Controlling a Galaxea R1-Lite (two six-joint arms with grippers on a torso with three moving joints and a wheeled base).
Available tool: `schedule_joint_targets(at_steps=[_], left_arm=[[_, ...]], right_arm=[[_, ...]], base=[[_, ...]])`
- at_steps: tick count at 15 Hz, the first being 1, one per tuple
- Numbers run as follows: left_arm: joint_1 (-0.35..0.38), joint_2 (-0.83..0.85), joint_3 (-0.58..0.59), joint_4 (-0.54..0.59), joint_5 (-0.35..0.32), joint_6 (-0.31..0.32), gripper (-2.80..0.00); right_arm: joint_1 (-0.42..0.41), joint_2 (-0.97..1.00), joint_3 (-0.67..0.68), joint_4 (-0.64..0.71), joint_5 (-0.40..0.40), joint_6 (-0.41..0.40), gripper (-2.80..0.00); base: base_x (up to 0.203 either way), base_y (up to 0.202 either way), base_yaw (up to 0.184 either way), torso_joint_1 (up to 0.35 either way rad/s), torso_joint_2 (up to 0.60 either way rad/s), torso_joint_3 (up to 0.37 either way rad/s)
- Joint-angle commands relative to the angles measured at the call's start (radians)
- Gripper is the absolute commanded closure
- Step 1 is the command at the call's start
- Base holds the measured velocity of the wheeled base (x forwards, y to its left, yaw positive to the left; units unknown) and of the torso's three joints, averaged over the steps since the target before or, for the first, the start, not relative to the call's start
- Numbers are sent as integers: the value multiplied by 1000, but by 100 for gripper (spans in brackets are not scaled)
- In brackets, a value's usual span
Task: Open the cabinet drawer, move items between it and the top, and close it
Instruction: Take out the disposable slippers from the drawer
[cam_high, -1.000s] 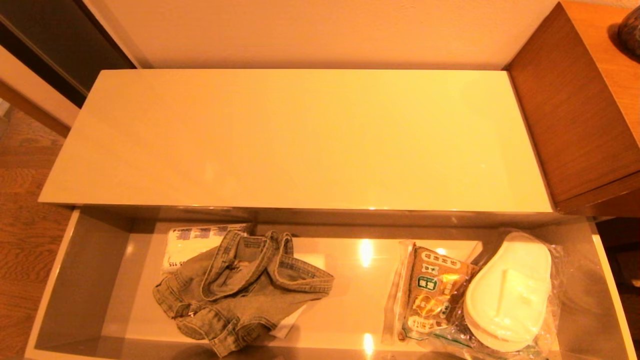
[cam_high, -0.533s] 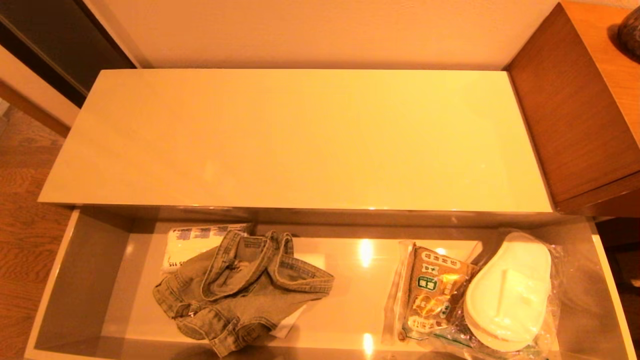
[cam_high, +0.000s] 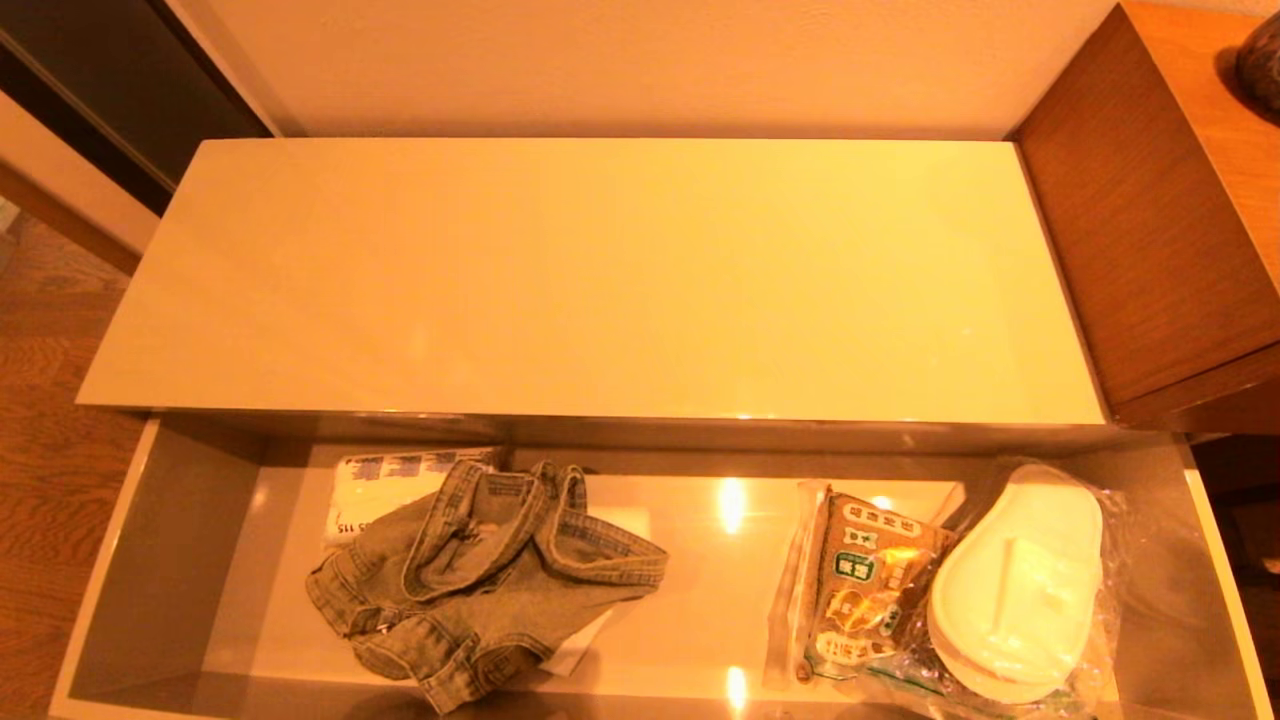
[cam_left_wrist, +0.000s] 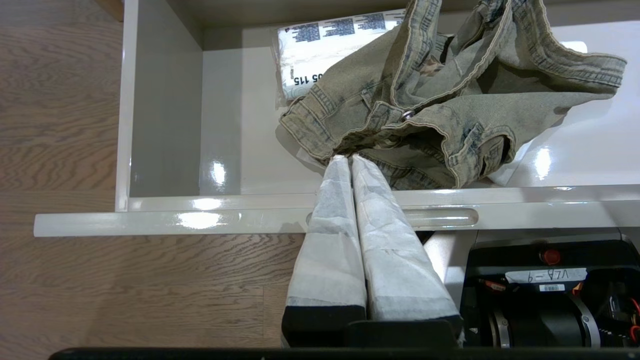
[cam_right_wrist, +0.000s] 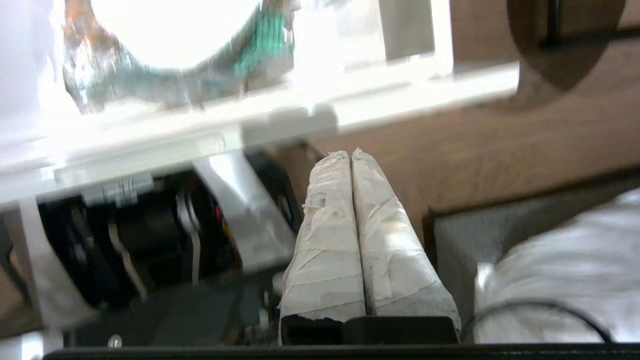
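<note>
The wide shallow glossy grey-beige drawer stands pulled out at the near side of the long low beige-grey cabinet, whose smooth glossy top carries nothing. Inside the drawer, the faded grey-green denim garment lies left of centre, partly over a white tissue pack with black print, and the white flat slippers in clear plastic wrap lie at the right beside a brown printed food bag. The left gripper hangs over the drawer's near front edge with its taped fingers pressed together and empty, tips close to the garment's hem, while the right gripper sits below and nearer than the drawer front, likewise closed on nothing

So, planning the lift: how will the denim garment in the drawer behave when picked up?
The denim lies crumpled in soft folds, so it will probably sag and unfold. Its thick stitched seams should grip well; it looks unlikely to slip.
</note>
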Motion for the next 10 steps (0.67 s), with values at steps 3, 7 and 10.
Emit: schedule_joint_targets(at_steps=[3, 7, 10], left_arm=[[0, 0, 0, 1, 0, -1, 0], [0, 0, 0, 0, 0, -1, 0], [0, 0, 0, 0, 0, -1, 0]], right_arm=[[0, -5, 63, -262, -6, 10, 0], [22, -24, 208, -698, 1, 32, 0], [72, -118, 252, -662, 21, 23, 0]], base=[[0, 0, 0, 0, 0, 0], [0, 0, 0, 0, 0, 0], [0, 0, 0, 0, 0, 0]])
